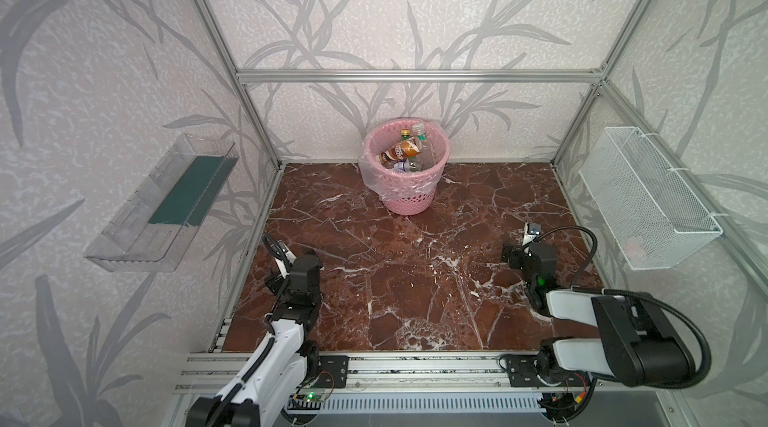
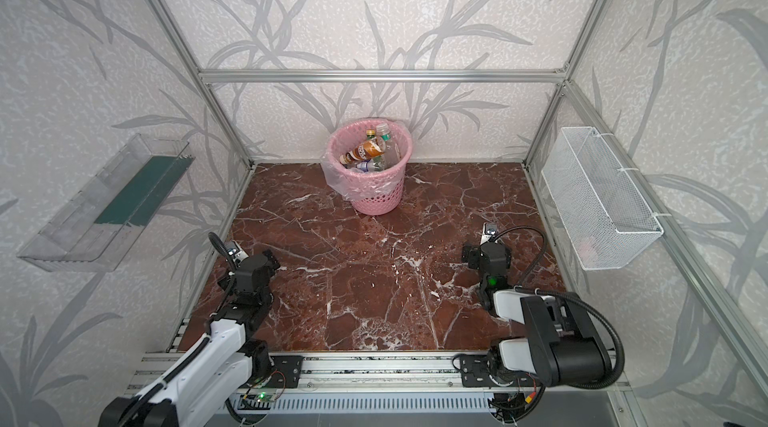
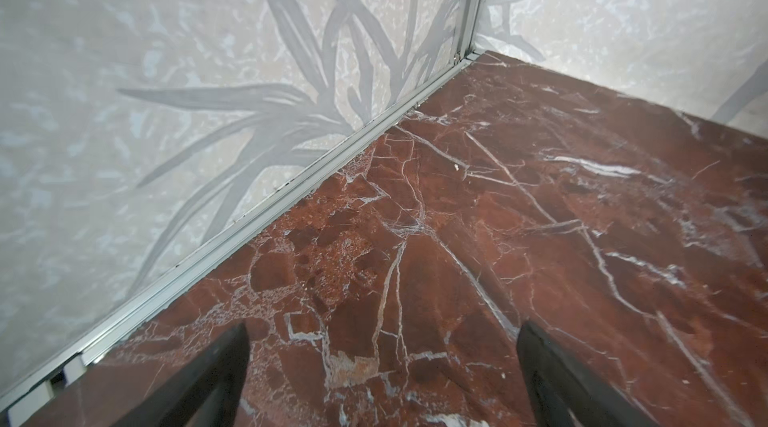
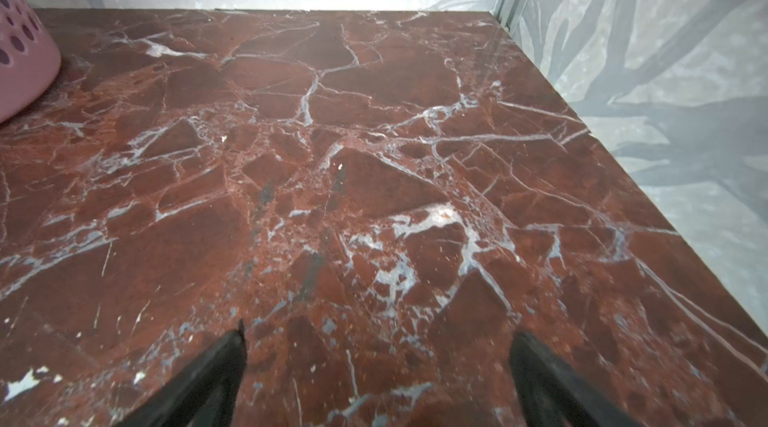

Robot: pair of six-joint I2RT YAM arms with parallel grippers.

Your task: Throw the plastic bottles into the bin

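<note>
Red-brown marble with white veins makes the table (image 1: 386,292) below me. At its far edge, close to the back wall (image 1: 415,30) and about in the middle, stands the pink bin (image 1: 409,198) with its clear bag liner (image 1: 372,179). The plastic bottles (image 1: 411,164) that I can see are all inside it, piled up (an orange-brown bottle (image 1: 405,149) lies slanted on top, and a clear bottle (image 1: 419,129) with a pale cap leans at the far rim). My left gripper (image 3: 382,346) hangs over the marble near the metal rail (image 3: 291,192) of the left wall, its two dark jaws spread wide with only stone between them. My right gripper (image 4: 380,341) is at the right side of the table, its jaws also wide apart and holding nothing. In its wrist view a piece of the bin's perforated wall shows at the edge. Both grippers are well apart from the bin.
</note>
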